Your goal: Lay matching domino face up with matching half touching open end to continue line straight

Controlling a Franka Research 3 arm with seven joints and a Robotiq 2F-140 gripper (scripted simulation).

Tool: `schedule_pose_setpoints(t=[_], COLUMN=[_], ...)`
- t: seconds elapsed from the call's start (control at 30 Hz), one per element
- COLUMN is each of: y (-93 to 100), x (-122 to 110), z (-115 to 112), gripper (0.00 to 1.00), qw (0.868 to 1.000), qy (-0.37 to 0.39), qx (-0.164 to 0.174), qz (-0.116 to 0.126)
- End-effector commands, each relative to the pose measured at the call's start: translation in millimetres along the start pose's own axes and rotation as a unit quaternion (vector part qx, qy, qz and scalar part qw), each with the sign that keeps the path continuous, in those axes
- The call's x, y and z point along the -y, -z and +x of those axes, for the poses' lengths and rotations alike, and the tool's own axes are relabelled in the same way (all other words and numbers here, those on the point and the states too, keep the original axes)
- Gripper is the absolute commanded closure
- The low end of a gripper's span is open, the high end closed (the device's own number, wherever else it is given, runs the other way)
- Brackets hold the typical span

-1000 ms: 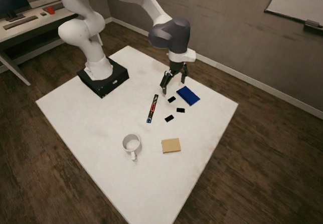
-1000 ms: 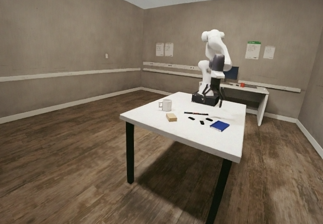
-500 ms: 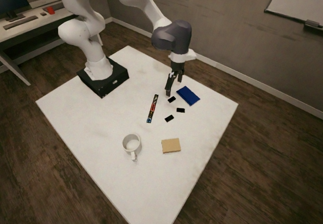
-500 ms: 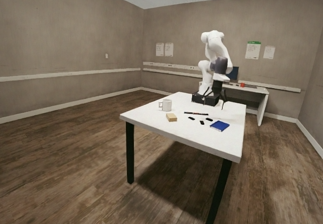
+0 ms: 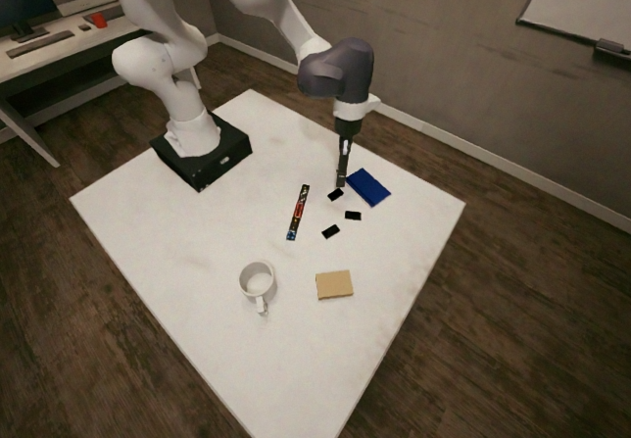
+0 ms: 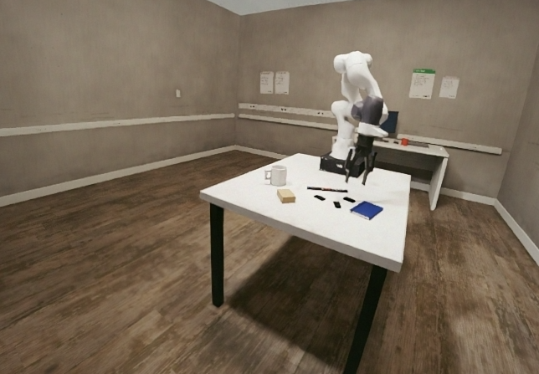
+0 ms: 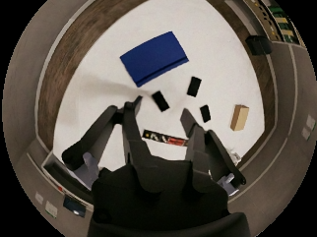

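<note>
The line of face-up dominoes [image 5: 298, 210] [image 6: 327, 189] [image 7: 176, 141] lies straight, with blue pips at its end toward the mug and a red part in the middle. Three black dominoes lie face down, apart from each other: one [image 5: 335, 194] [image 6: 349, 199] [image 7: 160, 101] near the blue book, one [image 5: 353, 216] [image 6: 336, 204] [image 7: 194, 87] farther out, and one [image 5: 330, 231] [image 6: 319, 197] [image 7: 205, 113] toward the tan block. My gripper [image 5: 341, 183] [image 6: 356, 182] is open, partly spread and empty, above the table. In the wrist view the domino near the book appears between the fingertips, below them. Part of the line is hidden there by a finger.
A blue book [image 5: 368, 187] [image 6: 367, 210] [image 7: 155, 58] lies beside the nearest domino. A tan block [image 5: 334, 284] [image 6: 285, 196] [image 7: 239, 117] and a white mug [image 5: 257, 280] [image 6: 279, 175] stand toward the table's other end.
</note>
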State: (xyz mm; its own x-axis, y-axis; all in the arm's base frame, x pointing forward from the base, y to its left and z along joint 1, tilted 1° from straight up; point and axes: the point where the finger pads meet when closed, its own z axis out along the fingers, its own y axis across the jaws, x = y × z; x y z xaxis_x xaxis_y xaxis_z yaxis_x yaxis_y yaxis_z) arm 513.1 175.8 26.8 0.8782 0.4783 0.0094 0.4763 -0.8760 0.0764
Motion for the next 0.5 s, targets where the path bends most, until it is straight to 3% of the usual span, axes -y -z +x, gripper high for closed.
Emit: schedule_pose_setpoints(t=[0.0, 0.2, 0.47], y=[-0.9, -0.9, -0.9], x=[-0.8, -0.8, -0.8], z=[0.4, 0.4, 0.4], gripper=[0.66, 0.66, 0.66], qw=[0.990, 0.981, 0.949], qy=[0.138, 0.193, 0.314], qx=[-0.005, -0.007, -0.012], qz=[0.015, 0.016, 0.028])
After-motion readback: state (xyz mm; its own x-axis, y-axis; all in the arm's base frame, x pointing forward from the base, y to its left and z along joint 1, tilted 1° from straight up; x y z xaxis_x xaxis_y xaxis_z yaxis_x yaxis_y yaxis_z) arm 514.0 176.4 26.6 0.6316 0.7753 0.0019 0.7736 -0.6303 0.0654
